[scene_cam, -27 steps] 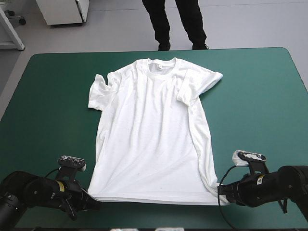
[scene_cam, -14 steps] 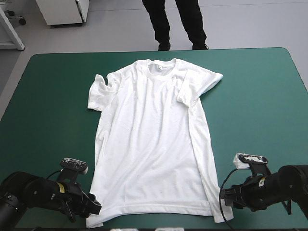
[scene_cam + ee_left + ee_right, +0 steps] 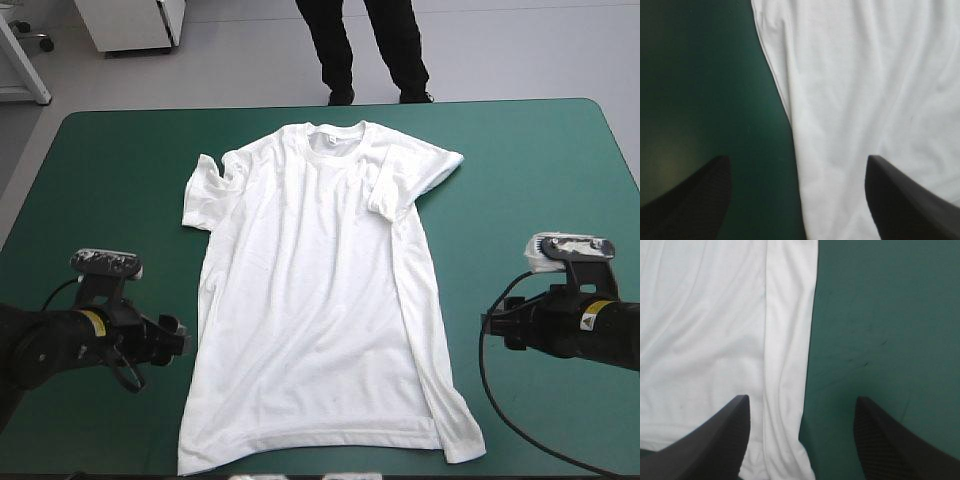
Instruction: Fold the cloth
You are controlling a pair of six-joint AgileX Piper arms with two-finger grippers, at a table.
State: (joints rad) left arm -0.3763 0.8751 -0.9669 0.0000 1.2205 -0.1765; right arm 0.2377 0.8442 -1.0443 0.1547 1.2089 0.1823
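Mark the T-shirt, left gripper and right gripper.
T-shirt (image 3: 320, 300): high view, middle of the front, which lies spread flat.
left gripper (image 3: 797, 160): left wrist view, midway between the tips of its open fingers.
right gripper (image 3: 801, 399): right wrist view, midway between the tips of its open fingers.

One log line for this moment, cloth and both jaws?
T-shirt: spread flat, unfolded, not held | left jaws: open, facing its side edge | right jaws: open, facing opposite edge

Beyond the far edge of the table (image 3: 540, 170), which is being covered in teal-green, a pale grey floor (image 3: 520, 50) is being lit evenly, and a white cabinet (image 3: 135, 25) is being seen near the far left corner.
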